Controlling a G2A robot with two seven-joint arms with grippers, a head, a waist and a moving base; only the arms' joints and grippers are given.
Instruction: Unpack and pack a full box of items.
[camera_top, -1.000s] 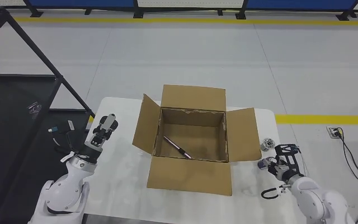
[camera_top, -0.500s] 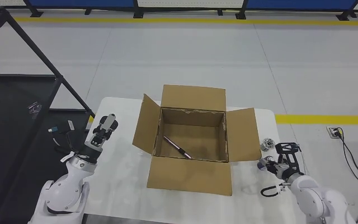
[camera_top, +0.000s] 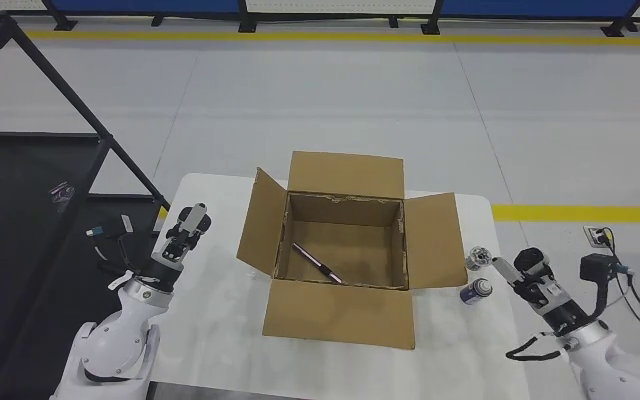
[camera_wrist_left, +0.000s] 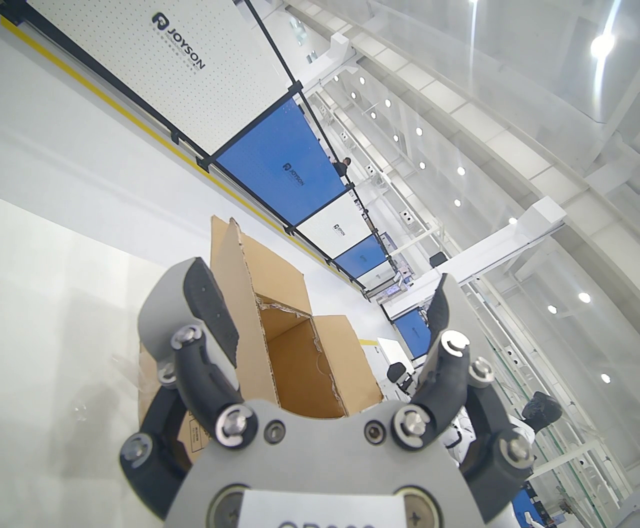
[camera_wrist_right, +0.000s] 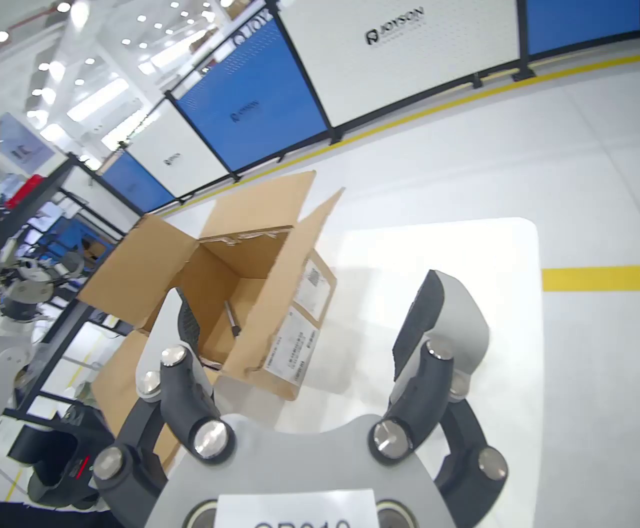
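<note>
An open cardboard box (camera_top: 340, 312) stands mid-table with all flaps out. A dark pen-like stick (camera_top: 318, 263) lies on its floor, also seen as the stick (camera_wrist_right: 231, 317) in the right wrist view. A small dark blue can (camera_top: 479, 291) stands on the table right of the box, with a small silvery round item (camera_top: 477, 258) just behind it. My right gripper (camera_top: 522, 266) (camera_wrist_right: 305, 295) is open and empty, right of the can, facing the box (camera_wrist_right: 240, 280). My left gripper (camera_top: 192, 218) (camera_wrist_left: 320, 295) is open and empty, left of the box (camera_wrist_left: 300, 350).
The white table (camera_top: 215, 300) has bare surface on both sides of the box. A black metal frame (camera_top: 60, 150) and loose cables (camera_top: 105, 232) sit off its left edge. A floor socket (camera_top: 598, 236) lies to the right.
My right gripper let go of the small dark blue can, which now stands by the box, and drew back to the right. The left arm has not moved.
</note>
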